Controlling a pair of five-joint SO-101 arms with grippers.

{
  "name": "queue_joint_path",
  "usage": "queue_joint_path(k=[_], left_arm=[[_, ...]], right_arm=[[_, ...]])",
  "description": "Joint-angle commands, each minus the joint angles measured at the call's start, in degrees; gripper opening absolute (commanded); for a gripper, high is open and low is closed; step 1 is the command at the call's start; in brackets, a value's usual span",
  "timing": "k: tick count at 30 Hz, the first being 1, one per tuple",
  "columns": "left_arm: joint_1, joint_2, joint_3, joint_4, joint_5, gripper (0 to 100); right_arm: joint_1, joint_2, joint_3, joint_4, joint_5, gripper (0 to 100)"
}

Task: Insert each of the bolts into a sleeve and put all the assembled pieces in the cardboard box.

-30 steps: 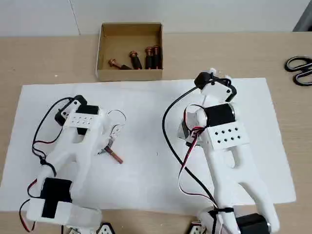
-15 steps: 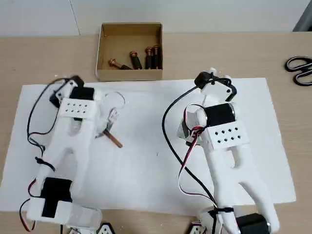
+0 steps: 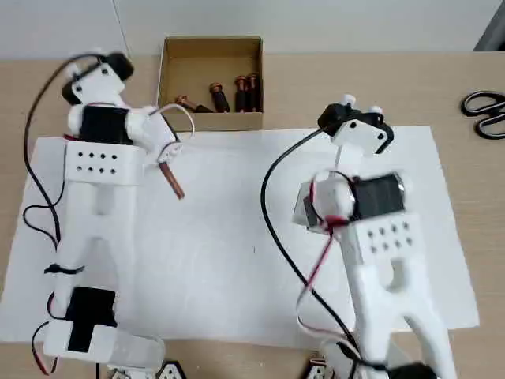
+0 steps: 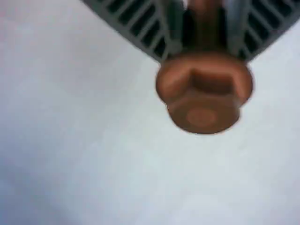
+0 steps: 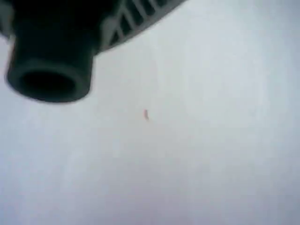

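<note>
- Jaws of the left gripper point(image 4: 204, 30) are clamping together on the shank of a copper bolt point(image 4: 204, 93). Its flanged head is hanging out below them, clear of the white paper point(image 3: 221, 268).
- In the high view the bolt point(image 3: 171, 180) is tilting down from the left gripper point(image 3: 166, 151) at upper left of the frame, just below and left of the cardboard box point(image 3: 211, 39).
- Jaws of the right gripper point(image 3: 308, 212) are, by my reading, closing on a black sleeve point(image 5: 49, 70). The sleeve's open end is facing out at upper left of the right wrist view, above the paper. The contact itself is showing poorly.
- In the high view the right gripper is sitting under its arm at centre right, well apart from the bolt.
- Four assembled pieces point(image 3: 217, 99) are lying in the box at top centre.
- Scissors point(image 3: 483, 106) are lying on the table point(image 3: 394, 87) at the right edge, off the paper.
- Step in hand, as judged: mating this bolt with this sleeve, each part being carried by one arm, insertion not yet made.
- Next move is calling for the two grippers to come together over the middle of the paper. The bolt's shank end needs lining up with the sleeve's bore before pushing in.
</note>
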Motion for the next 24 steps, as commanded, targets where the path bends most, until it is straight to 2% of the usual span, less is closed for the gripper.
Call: queue_joint_path(k=[1,6,10,20,24], left_arm=[[0.2,-1.1,-7.5,1.1,-4.0,1],[0.4,-8.4,-9.1,1.1,-10.6,1],[2.9,-15.5,-5.6,1.1,-15.2,1],[5.0,-28.3,3.6,0.6,-15.8,1],[4.9,-32.1,6.7,0.6,-15.6,1]], right_arm=[[-0.6,-8.7,-3.0,0.7,3.4,0.4],[-0.6,-18.8,2.9,0.7,9.0,0.4],[-0.6,-26.3,9.4,-0.1,11.1,0.4],[-9.9,-41.4,26.8,-15.9,11.4,0.4],[-11.3,-45.7,33.5,-21.2,12.0,0.4]])
